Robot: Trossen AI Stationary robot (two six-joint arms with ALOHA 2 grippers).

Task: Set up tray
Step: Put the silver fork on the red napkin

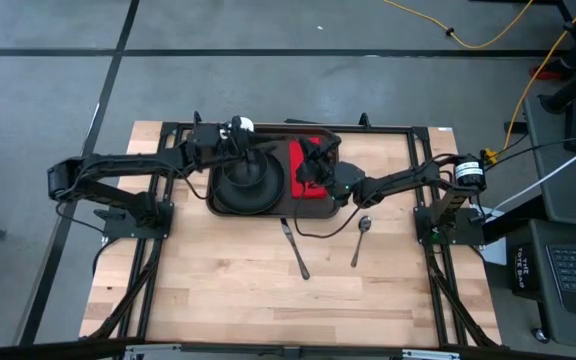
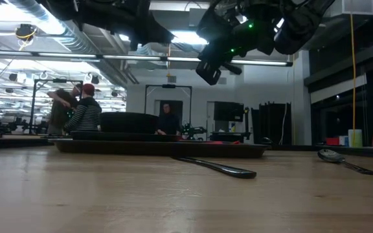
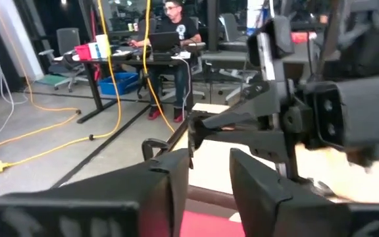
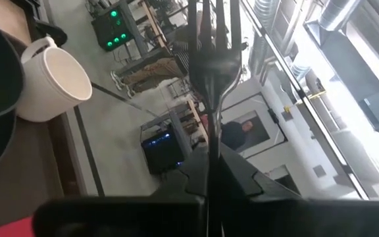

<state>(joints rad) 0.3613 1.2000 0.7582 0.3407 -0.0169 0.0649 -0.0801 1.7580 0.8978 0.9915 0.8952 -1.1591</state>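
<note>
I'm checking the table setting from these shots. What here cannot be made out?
- Tray contents, low view: its rim hides them.
- Napkin, high view: the right gripper and its fork cover much of it.
- White mug, right wrist view: its base sits behind the black plate.

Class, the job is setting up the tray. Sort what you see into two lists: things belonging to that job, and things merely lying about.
Belongs to the job: tray, black plate, red napkin, white mug, knife, spoon, fork clamped in the right gripper; left gripper, open near the mug.

Lying about: yellow cable on the floor, office chair.
</note>
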